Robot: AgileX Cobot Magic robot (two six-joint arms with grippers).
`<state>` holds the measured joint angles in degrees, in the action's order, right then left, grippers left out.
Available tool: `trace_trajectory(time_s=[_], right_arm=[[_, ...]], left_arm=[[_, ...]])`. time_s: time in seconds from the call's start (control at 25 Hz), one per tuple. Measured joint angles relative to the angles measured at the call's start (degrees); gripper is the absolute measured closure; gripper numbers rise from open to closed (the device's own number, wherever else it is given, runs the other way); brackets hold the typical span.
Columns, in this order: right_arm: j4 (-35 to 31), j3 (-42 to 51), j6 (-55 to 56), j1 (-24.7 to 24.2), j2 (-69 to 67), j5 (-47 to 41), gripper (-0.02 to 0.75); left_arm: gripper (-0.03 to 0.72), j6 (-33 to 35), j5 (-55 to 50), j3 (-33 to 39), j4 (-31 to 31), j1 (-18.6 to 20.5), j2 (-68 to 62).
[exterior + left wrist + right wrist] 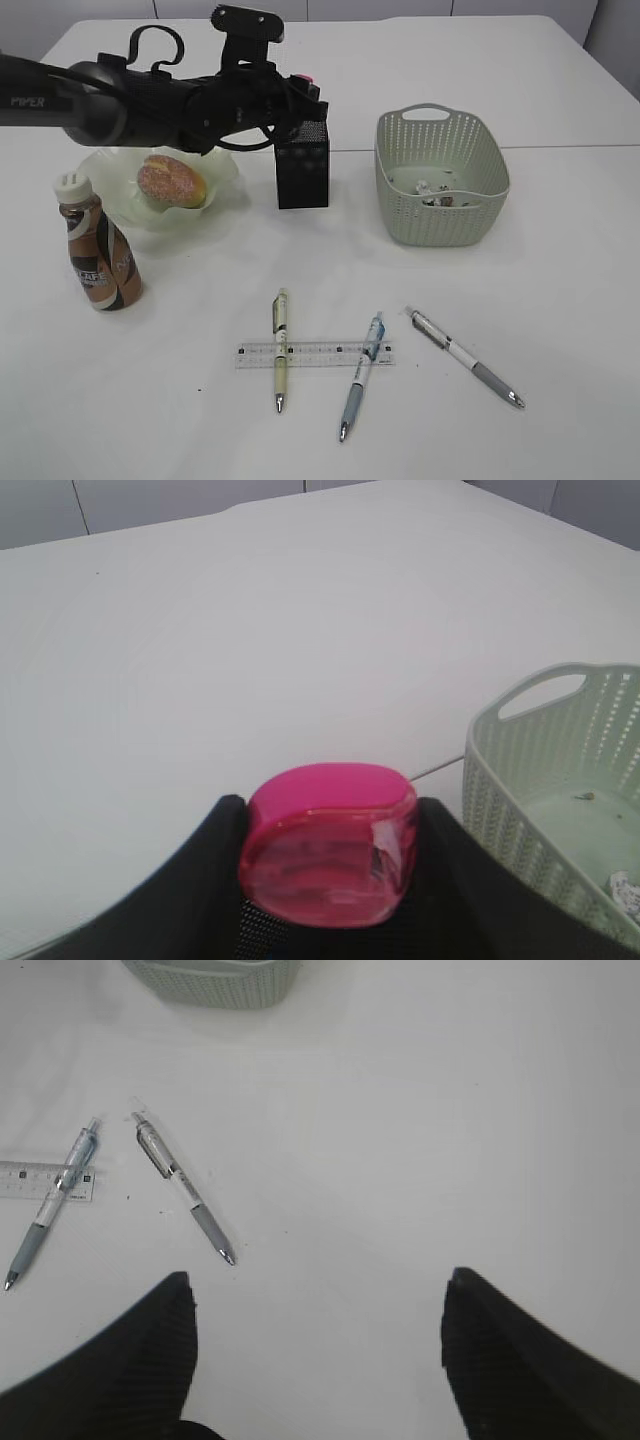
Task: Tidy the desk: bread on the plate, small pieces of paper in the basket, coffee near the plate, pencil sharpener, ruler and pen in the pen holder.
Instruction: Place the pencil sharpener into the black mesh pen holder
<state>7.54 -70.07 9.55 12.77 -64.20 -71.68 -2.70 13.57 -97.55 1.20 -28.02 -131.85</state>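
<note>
**Sharpener over the pen holder, about to be let go**

At far left the coffee (98, 252) stands upright just beside the plate (222, 172), and the bread (172, 182) lies in the plate, so those two steps look done. The left arm reaches in from the left edge over the plate, and the left gripper (330, 855) has its jaws closed part-way on the pink sharpener (328, 842), one finger on each side of it. In the exterior view the sharpener shows as a spot of pink at the tip, right above the pen holder (302, 168); the left wrist view shows black mesh directly beneath it. The step in hand seems to be dropping the sharpener into the holder. The next move calls for opening the jaws with the sharpener centred over the mouth, since it looks nearly as wide as the opening.

In front, the ruler (314, 354) lies flat with two pens (281, 349) across it; a third pen lies apart to the right.

Further right, the basket (441, 178) holds paper scraps. The right gripper (318, 1345) hangs above bare desk (420, 1140) near that third pen, jaws wide and empty.
</note>
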Motion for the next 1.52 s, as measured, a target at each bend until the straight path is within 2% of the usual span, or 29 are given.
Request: trace_trajectory(time_s=[0.96,1.08,1.28,1.52], right_arm=[[0.04,0.00,0.00,0.00,0.00,-0.10,0.176],[0.04,0.00,0.00,0.00,0.00,-0.10,0.176],[0.04,0.00,0.00,0.00,0.00,-0.10,0.176],[0.04,0.00,0.00,0.00,0.00,-0.10,0.176]], left_arm=[[0.353,-0.23,-1.72,-1.70,-0.21,0.28,-3.16],[0.328,-0.23,-1.72,-1.70,-0.66,0.28,-3.16],[0.246,-0.23,-1.72,-1.70,-4.60,0.28,-3.16],[0.225,-0.23,-3.36,-1.70,-6.63,0.28,-3.16]])
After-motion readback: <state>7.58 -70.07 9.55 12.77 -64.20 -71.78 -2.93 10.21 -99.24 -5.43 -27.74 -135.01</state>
